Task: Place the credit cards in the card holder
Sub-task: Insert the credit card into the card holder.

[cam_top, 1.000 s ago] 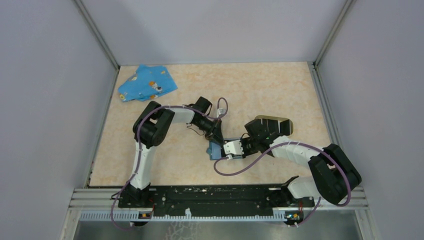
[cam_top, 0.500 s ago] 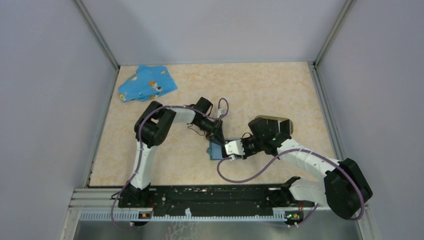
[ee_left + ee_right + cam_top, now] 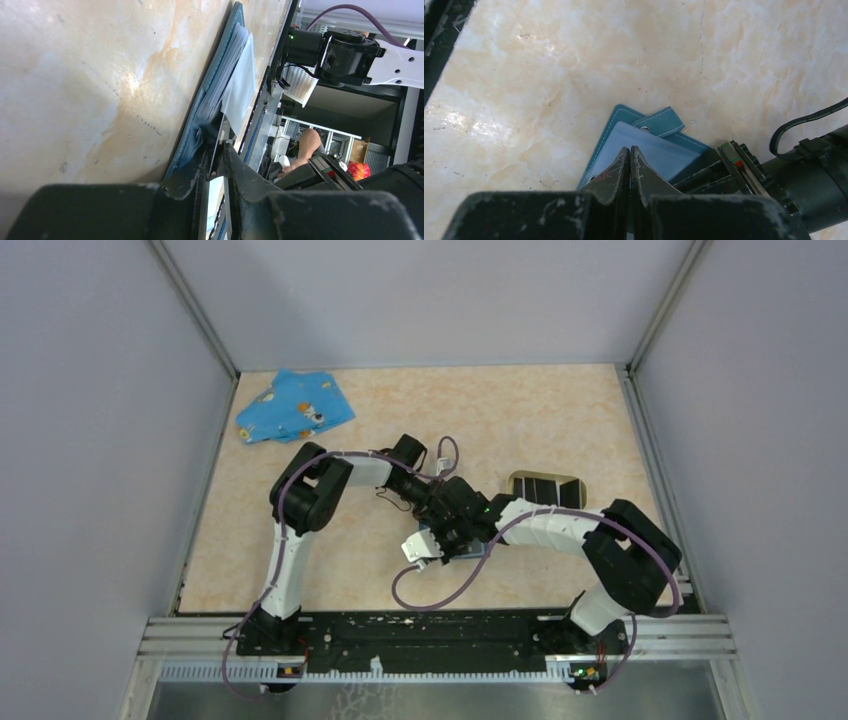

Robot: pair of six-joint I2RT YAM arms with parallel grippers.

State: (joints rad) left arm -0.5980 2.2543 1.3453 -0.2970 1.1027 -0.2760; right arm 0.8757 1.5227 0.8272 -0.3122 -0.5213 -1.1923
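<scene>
Slotted tray stands on the table, right of centre. It is well apart from both grippers and its black slots face up. We see no card in it.

Blue card holder lies flat at mid-table, where both arms meet. A pale sleeve page rests on its face, just below the strap tab.

Right gripper: fingers pressed together, no gap between them. The tips sit at the near edge of the pale page. We see nothing pinched.

Left gripper: fingers stand a narrow slit apart and straddle the near corner of the case. A thin pale edge shows in the slit. We cannot tell whether they grip it or only flank it. In the overhead view this gripper is mostly covered by the right arm.

Blue cloth lies crumpled in the far left corner, well apart from the work.
</scene>
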